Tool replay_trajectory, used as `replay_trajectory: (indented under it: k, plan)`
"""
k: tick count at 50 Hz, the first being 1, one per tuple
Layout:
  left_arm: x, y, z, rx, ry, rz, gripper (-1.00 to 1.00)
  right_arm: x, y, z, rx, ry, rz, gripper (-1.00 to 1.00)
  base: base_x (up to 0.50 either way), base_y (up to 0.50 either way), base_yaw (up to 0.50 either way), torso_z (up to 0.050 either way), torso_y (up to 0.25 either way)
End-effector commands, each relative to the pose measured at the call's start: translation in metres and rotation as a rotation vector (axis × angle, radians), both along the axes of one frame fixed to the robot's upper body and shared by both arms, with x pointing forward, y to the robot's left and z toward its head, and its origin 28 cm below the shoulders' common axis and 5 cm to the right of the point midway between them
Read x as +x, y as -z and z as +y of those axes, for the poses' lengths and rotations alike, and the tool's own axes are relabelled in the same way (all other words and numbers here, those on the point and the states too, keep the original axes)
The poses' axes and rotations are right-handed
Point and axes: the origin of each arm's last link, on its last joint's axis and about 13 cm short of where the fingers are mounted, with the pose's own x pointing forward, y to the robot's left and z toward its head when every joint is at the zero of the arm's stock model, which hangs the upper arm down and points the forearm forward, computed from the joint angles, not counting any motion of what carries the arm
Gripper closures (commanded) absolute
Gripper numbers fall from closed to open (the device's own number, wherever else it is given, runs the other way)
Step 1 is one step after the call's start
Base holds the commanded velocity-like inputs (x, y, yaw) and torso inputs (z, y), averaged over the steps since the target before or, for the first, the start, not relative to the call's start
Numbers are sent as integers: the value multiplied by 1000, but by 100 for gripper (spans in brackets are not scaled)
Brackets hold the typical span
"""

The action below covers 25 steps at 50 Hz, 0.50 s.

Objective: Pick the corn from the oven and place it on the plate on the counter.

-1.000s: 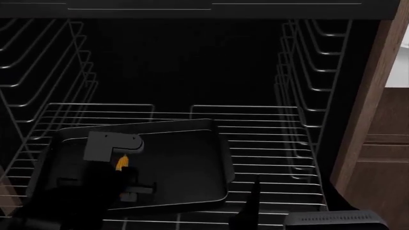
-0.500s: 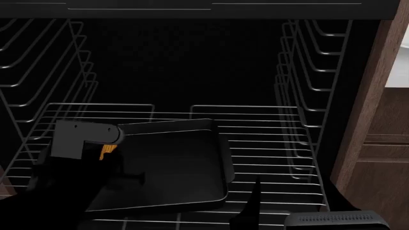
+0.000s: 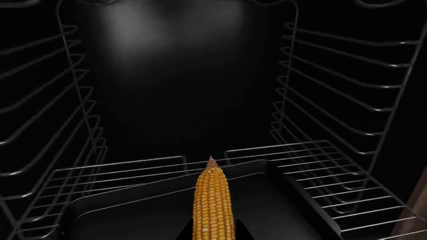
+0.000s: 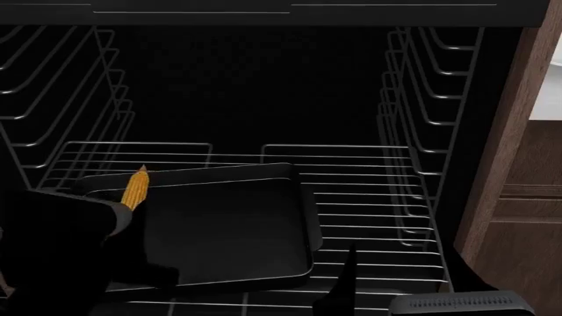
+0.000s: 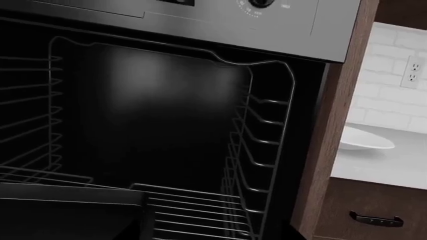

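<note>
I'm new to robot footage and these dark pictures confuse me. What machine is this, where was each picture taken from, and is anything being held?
These are simulator renders from a wheeled robot with two arms, each ending in a gripper. All three cameras look into a dark black oven with silver wire racks.

The head view looks forward and down. The black bulk at its lower left is the left arm, holding a small yellow-orange corn cob above the edge of a black rectangular baking tray.

The left wrist view is taken from beside that arm's gripper, so the same cob sticks out straight ahead, pointed tip forward, gripped at its near end.

The right wrist view sits outside the oven. It also shows a round white plate on the light grey-white counter to the side. The right gripper itself isn't clearly visible.
</note>
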Motion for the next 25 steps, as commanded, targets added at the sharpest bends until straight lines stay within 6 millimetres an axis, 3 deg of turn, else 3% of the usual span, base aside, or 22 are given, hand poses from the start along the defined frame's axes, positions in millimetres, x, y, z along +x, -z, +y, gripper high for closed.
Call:
replay_trajectory:
  k: [1,20,25]
  plan:
    - [-16,-6,1,-20,19,-53,100,-1,-1,1,-3,-6,-5,-100,0,0,0,0,0]
    - [-14,-8,2,-33,25,-54,100,0,-2,1,-11,-13,-2,-100,0,0,0,0,0]
    - [-14,-9,2,-40,27,-52,100,0,-2,2,-12,-17,-4,-100,-141,-435,0,0,0]
